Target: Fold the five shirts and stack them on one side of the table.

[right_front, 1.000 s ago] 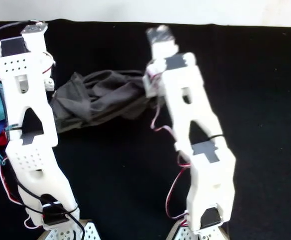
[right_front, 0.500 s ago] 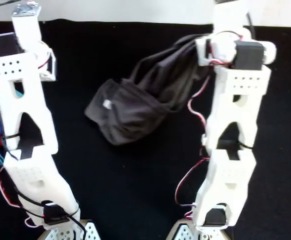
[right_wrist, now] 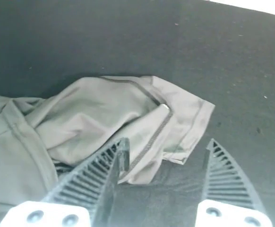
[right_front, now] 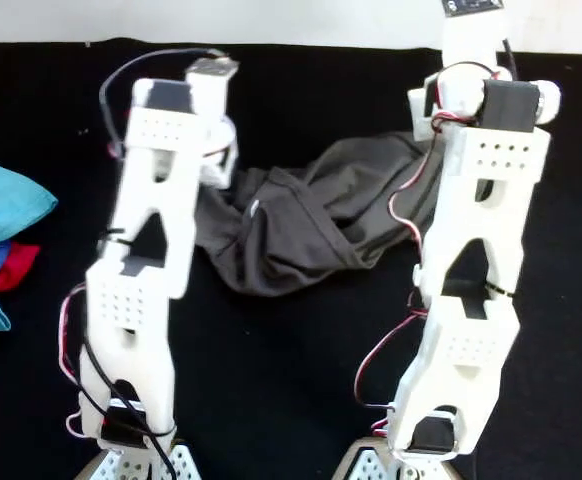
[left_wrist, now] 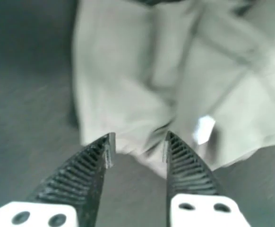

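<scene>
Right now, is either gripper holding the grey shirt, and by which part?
Nothing is held. The left gripper is open over an edge of the grey shirt; the right gripper is open over a hemmed end.

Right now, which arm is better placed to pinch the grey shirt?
Probably the left arm: its open jaws closely straddle the edge of the grey shirt. The right arm has open jaws farther above a sleeve.

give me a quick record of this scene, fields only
shirt in work: grey shirt, crumpled on the black table between the arms
left claw: open, over the shirt's edge, gripping nothing
right claw: open, over a sleeve end, gripping nothing
side pile: teal shirt and red cloth, heaped at the table's edge on the left arm's side
grey shirt folded: not yet
</scene>
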You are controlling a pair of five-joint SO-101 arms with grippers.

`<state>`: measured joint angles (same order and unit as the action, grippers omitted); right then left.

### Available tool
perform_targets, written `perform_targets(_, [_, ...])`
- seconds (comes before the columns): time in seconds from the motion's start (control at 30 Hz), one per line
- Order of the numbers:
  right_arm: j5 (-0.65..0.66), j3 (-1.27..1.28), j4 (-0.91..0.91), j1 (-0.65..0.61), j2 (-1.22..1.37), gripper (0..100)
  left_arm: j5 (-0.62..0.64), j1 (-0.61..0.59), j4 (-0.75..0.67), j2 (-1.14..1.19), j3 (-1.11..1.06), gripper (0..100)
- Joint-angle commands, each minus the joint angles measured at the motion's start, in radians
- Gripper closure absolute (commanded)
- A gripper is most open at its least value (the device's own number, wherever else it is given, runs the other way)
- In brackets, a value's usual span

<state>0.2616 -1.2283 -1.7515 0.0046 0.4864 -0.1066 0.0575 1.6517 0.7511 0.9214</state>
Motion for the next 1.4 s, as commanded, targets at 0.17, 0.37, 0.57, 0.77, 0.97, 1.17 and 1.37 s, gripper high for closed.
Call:
perform_targets(0.17, [0.011, 0.013, -0.013, 0.113, -0.087, 74.6, 0.048, 0.151, -0.141, 0.005, 0.002, 82])
perform_targets(0.37, [0.011, 0.013, -0.013, 0.117, -0.236, 74.6, 0.046, 0.154, -0.23, 0.082, 0.008, 82])
perform_targets(0.57, [0.009, 0.013, -0.013, 0.117, -0.289, 74.6, 0.046, 0.156, -0.232, 0.154, 0.008, 83])
perform_targets(0.77, [0.008, 0.102, -0.013, 0.116, -0.297, 74.6, 0.049, 0.151, -0.224, 0.13, 0.07, 100])
perform_targets(0.97, [-0.133, 0.242, -0.013, 0.104, -0.297, 74.6, 0.049, 0.102, -0.106, 0.045, 0.262, 99])
perform_targets(1.17, [-0.149, 0.39, -0.013, -0.085, -0.298, 74.6, 0.046, -0.038, 0.014, -0.041, 0.522, 99])
perform_targets(1.37, [-0.146, 0.607, 0.007, -0.346, -0.286, 74.6, 0.046, -0.197, 0.009, -0.051, 0.679, 99])
